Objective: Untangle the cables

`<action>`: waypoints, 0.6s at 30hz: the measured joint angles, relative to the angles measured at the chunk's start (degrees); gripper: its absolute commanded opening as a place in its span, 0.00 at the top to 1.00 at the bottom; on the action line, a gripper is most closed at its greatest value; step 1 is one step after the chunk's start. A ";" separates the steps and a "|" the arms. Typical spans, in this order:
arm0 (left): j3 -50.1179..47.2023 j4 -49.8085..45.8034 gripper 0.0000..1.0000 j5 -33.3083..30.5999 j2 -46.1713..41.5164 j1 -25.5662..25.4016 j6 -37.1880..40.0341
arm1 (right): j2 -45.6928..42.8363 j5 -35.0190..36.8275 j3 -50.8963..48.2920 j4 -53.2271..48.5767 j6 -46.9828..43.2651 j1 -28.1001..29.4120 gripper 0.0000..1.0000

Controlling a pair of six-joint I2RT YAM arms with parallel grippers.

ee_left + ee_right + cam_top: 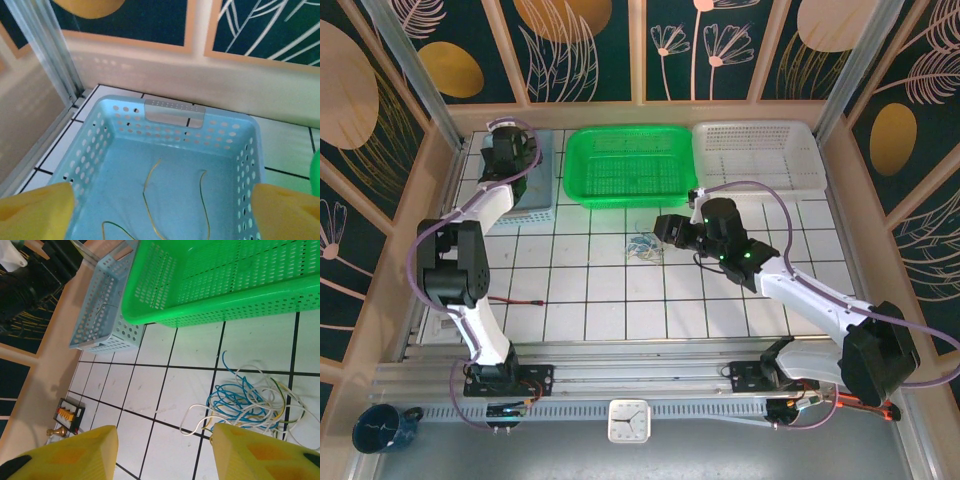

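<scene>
The cables (250, 400) lay in one loose heap of blue, white and pale yellow wire on the tiled tabletop (720, 300), just in front of the green basket (570, 168). The right claw (160, 455) hung in the air beside the heap, fingers apart and holding nothing, probably lined up to pick out a strand. At least two yellow strands (147, 195) lay apart in the blue basket (240, 130), which looked like the drop-off spot for freed wire. The left claw (160, 220) hovered above it, wide open and empty. There were three baskets, counting the white basket (815, 150), and two claws.
</scene>
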 measured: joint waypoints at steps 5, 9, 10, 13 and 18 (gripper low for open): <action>-0.11 -0.02 0.01 2.91 -4.22 0.00 -0.61 | 0.46 1.33 0.00 -1.22 -1.05 0.00 0.47; -2.60 1.25 0.01 6.23 -9.46 0.00 -1.55 | 1.88 2.60 0.35 -2.71 -2.27 0.00 0.47; -3.30 1.57 0.01 7.26 -10.58 0.00 -2.05 | 2.34 2.82 0.63 -3.15 -2.60 0.00 0.47; -4.70 1.75 0.01 12.26 -13.07 0.00 -4.33 | 4.50 3.54 2.32 -4.46 -4.04 0.00 0.47; -9.46 2.25 0.01 21.70 -15.98 -0.44 -9.81 | 9.86 4.09 6.40 -6.23 -6.78 0.00 0.47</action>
